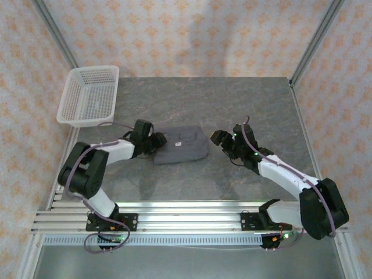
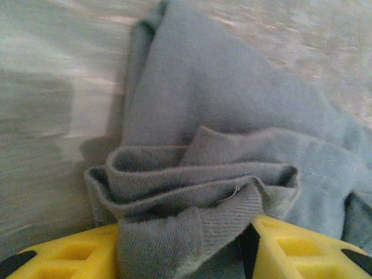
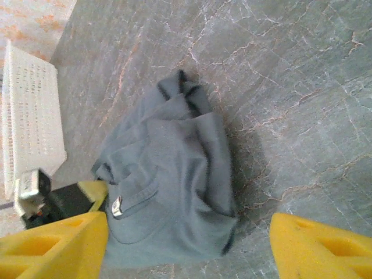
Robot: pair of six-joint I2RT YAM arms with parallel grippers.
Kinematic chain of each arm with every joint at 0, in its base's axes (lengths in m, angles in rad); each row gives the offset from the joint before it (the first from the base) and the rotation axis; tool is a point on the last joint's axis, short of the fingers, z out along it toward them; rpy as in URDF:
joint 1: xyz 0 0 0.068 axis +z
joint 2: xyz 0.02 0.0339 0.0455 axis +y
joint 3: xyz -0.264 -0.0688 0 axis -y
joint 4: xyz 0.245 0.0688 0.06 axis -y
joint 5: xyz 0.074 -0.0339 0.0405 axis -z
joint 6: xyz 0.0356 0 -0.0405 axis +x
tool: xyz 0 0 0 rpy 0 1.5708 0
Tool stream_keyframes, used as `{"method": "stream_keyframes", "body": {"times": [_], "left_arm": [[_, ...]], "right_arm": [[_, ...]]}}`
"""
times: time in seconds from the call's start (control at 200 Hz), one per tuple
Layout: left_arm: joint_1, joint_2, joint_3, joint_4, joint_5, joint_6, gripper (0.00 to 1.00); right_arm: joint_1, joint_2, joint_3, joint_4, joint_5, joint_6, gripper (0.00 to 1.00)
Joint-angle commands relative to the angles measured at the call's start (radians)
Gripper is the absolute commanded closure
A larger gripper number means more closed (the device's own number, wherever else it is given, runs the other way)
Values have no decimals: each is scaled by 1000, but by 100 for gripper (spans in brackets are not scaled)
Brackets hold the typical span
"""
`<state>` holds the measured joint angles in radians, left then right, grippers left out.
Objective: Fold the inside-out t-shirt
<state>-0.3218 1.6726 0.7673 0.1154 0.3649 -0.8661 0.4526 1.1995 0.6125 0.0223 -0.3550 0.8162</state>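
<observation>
1. Grey marbled surface [image 1: 250,110]: dark slate-grey cloth t-shirt [image 1: 181,146] lies mid-surface between the arms, apparently folded into a compact block.
2. Left claw [image 1: 157,141] is at the shirt's left edge with bunched hem between its yellow fingers [image 2: 302,250]; can't tell if it's pinching. Suggest backing out low and straight so the fold doesn't drag.
3. Right claw [image 1: 220,139] is wide and empty, just beside the right edge; it could pin that edge.
4. Small pale tag [image 3: 117,206] faces up.

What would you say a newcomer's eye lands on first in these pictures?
The dark grey t-shirt stands out first, gathered into a compact, wrinkled bundle in the middle of the marbled grey table. The left gripper has a bunched fold between its yellow fingers, while the right gripper hangs open just off the shirt's right side. A white mesh basket sits at the far left corner.
</observation>
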Motion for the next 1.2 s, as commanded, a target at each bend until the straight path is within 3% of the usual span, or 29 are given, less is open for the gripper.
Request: {"method": "stream_keyframes", "body": {"times": [0.0,0.245,0.415,0.57,0.611,0.701,0.901,1.041,1.191], "left_arm": [[-93,92,63,147,47,-76,50],[-326,329,370,170,-3,-129,50],[-415,352,451,196,-56,-140,42],[-410,161,356,148,-210,-29,30],[-405,99,335,117,-243,14,24],[-404,-42,294,45,-308,131,22],[-435,-302,170,-58,-335,401,25],[-477,-446,81,-95,-324,495,25],[-499,-549,5,-94,-371,501,25]], "right_arm": [[3,-49,-20,-11,26,26,28],[-11,-194,-105,-117,182,132,28],[-35,-400,-178,-250,248,311,26],[-35,-550,-292,-234,208,584,24],[-34,-567,-312,-227,207,612,23],[-34,-566,-312,-235,226,606,23],[-35,-411,-323,-71,183,622,27],[-35,-282,-310,16,170,632,28],[-34,-133,-265,146,184,645,49]]}}
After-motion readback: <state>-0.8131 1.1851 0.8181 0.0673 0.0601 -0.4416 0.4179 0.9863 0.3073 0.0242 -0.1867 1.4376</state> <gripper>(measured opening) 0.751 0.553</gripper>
